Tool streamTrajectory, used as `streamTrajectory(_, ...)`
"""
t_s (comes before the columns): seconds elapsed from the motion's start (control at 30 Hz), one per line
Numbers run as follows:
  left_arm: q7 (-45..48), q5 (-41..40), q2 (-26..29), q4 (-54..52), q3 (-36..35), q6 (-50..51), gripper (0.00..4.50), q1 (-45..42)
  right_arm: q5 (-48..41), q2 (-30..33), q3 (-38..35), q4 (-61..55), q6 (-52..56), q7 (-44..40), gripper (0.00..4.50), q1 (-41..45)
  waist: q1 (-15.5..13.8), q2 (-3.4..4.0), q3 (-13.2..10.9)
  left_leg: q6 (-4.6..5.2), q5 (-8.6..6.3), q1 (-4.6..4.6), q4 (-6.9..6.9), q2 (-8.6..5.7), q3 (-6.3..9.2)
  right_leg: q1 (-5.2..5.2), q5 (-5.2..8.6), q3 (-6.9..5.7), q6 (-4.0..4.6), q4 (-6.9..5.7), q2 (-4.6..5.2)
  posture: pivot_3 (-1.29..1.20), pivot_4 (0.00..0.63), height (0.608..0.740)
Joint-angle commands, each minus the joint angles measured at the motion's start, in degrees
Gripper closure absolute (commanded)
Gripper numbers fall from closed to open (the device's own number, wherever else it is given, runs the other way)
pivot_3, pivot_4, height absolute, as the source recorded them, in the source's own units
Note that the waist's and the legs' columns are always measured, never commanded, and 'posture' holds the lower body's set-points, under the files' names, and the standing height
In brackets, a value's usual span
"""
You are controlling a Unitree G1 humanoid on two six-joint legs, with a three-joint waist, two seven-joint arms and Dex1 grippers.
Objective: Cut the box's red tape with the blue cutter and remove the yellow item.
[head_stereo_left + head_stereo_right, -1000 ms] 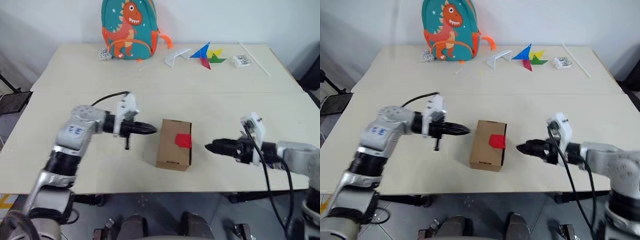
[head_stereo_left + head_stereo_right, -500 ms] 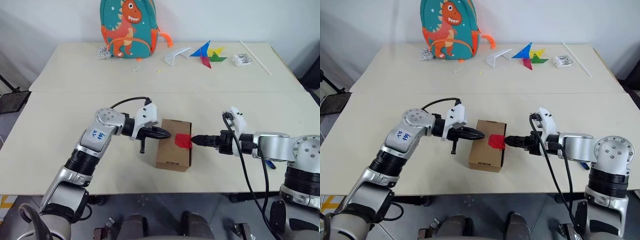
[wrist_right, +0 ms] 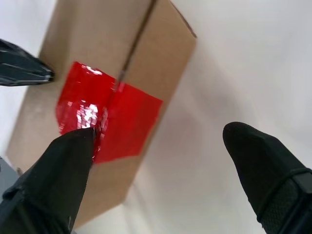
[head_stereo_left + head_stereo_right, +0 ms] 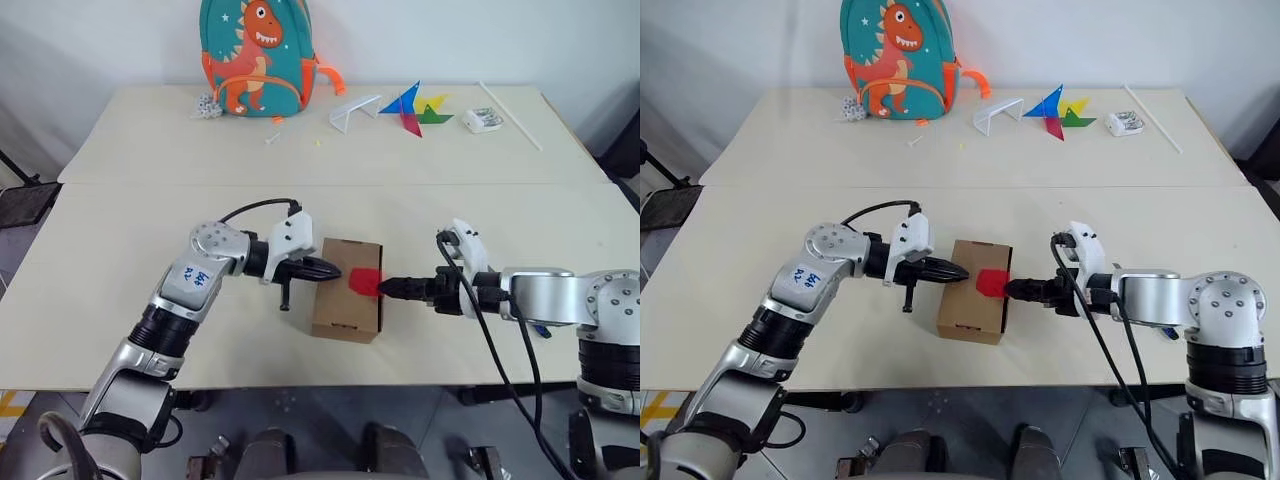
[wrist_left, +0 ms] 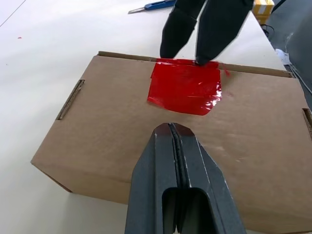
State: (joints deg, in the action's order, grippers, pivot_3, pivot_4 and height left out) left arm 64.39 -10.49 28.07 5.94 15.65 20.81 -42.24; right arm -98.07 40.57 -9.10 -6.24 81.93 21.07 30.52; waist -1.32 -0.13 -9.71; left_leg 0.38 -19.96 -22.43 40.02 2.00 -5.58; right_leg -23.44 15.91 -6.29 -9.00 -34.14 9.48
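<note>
Step in hand, as I read it: bracing the box (image 4: 347, 288) and working at the red tape (image 4: 366, 281), not cutting yet. The box sits on the table (image 4: 120, 230) near the front edge, roughly centre. My left pincer (image 4: 334, 269) is shut, empty, tips on the box top from 9 o'clock. My right pincer (image 3: 161, 146) comes in from 3 o'clock with jaws spread wide, gripping nothing; one finger (image 3: 68, 161) touches the tape edge, the other hangs off the box side.

The blue cutter (image 5: 151, 6) lies on the table beyond the box in the left wrist view, near my right arm, in neither pincer. Next move probably calls for picking it up, or pinching the loose tape edge to peel it.

Box: plain brown carton, flaps closed. Tape: glossy red patch, wrinkled, across the seam and folded over the right-hand edge. Can't see the yellow item; presumably inside.
</note>
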Motion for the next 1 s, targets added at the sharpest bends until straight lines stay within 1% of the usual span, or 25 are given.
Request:
streamTrajectory(0.03,0.1,0.7,0.5,-0.9,0.6,0.3,4.5,1.0,-2.3,3.4,0.9,-1.0,-2.2,0.0,0.05,-0.8,0.0,0.0,0.0,0.0,0.0,0.0,0.0,0.0,0.0,0.0,0.0,0.0,0.0,0.0,0.0,0.0,0.15,0.74)
streamTrajectory(0.2,0.2,0.8,0.2,-1.0,0.9,0.3,4.5,1.1,-2.3,6.4,3.6,-1.8,-4.0,-0.6,0.05,-1.2,-0.1,0.0,0.0,0.01,-0.01,0.0,0.03,0.0,-0.02,0.03,0.0,0.0,0.0,0.06,0.0,0.0,0.15,0.74)
streamTrajectory(0.33,0.4,0.8,-0.2,-1.0,1.3,0.3,4.5,0.7,-1.1,6.6,6.8,-3.2,-4.8,-0.2,0.05,0.6,-0.1,0.0,0.0,0.02,-0.01,0.0,0.04,0.0,-0.02,0.04,0.0,0.0,0.0,0.07,0.0,0.0,0.15,0.74)
streamTrajectory(0.6,0.2,1.1,-0.7,-0.5,1.8,0.2,4.5,0.1,0.1,6.0,10.6,-3.2,-6.2,1.1,0.05,1.9,0.0,-0.01,0.0,0.02,-0.01,0.02,0.05,0.02,-0.04,0.04,0.0,0.0,0.0,0.06,0.0,0.0,0.15,0.74)
streamTrajectory(0.77,-0.1,1.5,-1.3,-0.3,2.4,0.6,4.5,-0.1,2.9,7.5,11.2,-4.2,-5.5,0.2,0.05,1.7,0.0,-0.02,0.0,0.02,-0.01,0.03,0.06,0.03,-0.05,0.06,0.0,0.01,0.0,0.05,0.0,0.0,0.15,0.74)
streamTrajectory(1.0,0.0,2.8,-0.9,-0.9,4.5,3.2,4.5,1.2,8.7,10.6,12.0,-6.8,-2.9,-3.8,0.05,1.6,-0.3,-0.07,0.1,0.04,-0.02,0.05,0.08,0.03,-0.04,0.11,0.0,0.02,0.0,0.06,0.0,0.0,0.15,0.74)
